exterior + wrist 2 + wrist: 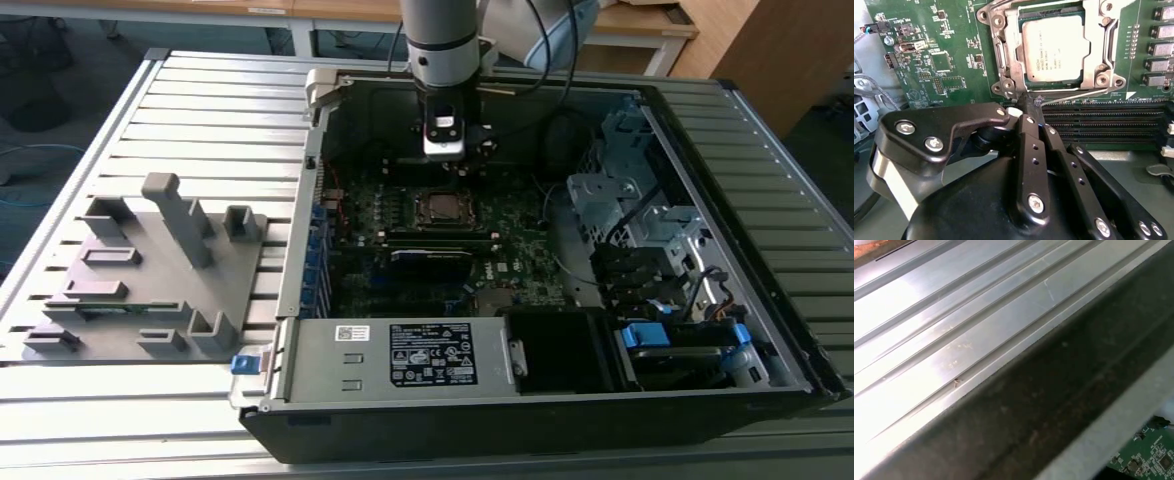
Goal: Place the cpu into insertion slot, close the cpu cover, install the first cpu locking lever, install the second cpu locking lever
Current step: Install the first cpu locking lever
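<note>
The cpu [1055, 47] lies flat in the insertion slot, its silvery face up, with the cpu cover [1010, 55] folded down around it as a metal frame. A thin wire locking lever [1079, 94] runs along the socket edge nearest the gripper. My gripper [1030, 104] is shut, its black fingertips together at the end of that lever by the socket corner; I cannot tell whether they touch it. In the exterior view the gripper [447, 160] hangs inside the open computer case just behind the cpu [439, 207].
Long black memory slots [1104, 120] lie beside the socket, under the gripper. The case walls [310, 210], the drive cage [627, 200] and the power supply [400, 355] surround the motherboard. A grey fixture [147, 270] stands on the slatted table [954, 340] at the exterior view's left.
</note>
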Controlling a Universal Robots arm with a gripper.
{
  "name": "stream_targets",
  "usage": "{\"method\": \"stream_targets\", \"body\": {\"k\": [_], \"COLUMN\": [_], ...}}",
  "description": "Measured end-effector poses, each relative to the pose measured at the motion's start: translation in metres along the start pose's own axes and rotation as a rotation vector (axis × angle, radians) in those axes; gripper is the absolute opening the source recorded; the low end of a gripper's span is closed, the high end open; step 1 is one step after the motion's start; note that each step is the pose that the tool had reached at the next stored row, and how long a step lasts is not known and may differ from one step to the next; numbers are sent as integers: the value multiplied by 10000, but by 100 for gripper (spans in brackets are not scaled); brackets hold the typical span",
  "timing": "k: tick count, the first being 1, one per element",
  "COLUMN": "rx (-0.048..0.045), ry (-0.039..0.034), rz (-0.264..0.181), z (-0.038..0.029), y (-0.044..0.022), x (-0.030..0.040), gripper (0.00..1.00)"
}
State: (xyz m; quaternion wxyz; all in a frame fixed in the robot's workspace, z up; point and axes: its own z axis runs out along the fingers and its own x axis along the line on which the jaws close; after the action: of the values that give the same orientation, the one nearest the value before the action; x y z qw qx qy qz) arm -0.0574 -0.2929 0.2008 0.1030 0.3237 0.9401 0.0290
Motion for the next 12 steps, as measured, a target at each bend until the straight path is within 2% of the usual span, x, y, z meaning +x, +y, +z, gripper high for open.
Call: {"method": "stream_targets", "body": {"k": [7, 12], "rx": [-105, -125], "ry": [81, 99], "rz": [92, 121], "z": [0, -1], "y": [21, 22], "x": [19, 20], "gripper": [10, 10]}}
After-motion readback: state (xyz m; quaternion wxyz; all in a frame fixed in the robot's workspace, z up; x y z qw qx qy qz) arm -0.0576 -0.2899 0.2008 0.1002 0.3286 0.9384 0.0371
